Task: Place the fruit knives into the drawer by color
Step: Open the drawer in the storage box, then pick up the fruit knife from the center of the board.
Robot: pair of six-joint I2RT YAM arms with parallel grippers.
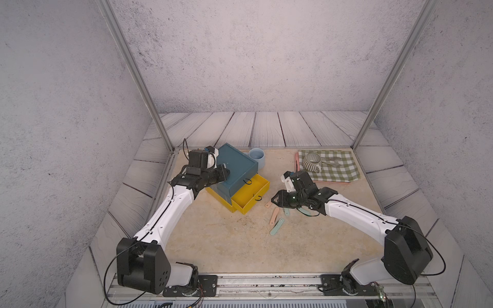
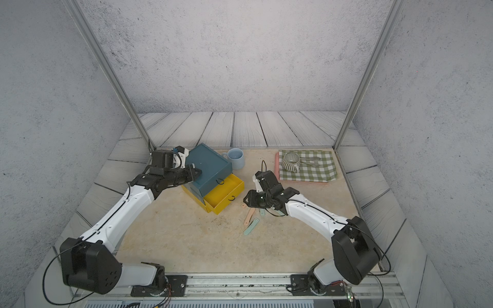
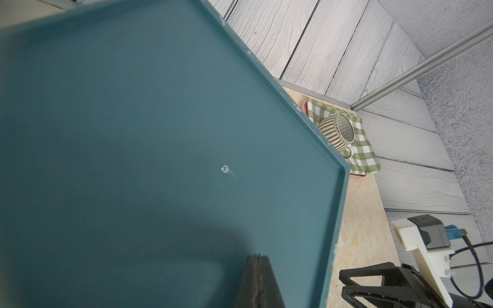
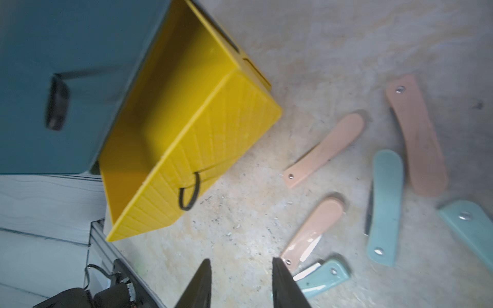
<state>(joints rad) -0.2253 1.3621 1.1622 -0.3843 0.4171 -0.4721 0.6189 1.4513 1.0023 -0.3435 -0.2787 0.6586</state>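
Left gripper [image 3: 257, 262]: we see jaws pressed together over the chest [image 3: 133, 133] top.
Right gripper [image 4: 241, 264]: jaws spread, empty, beside knives [image 4: 324, 150].
Drawer [image 4: 186, 112]: yellow, open.

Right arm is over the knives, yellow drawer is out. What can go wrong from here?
1. The pink knife nearest the open right gripper lies right beside a mint knife; closing there may catch both colours.
2. Both show some blade sticking out, so a pinch might slip or swing them open.
3. The yellow drawer is pulled far out; a bump could shift it, though the shut left gripper appears to steady the chest top.
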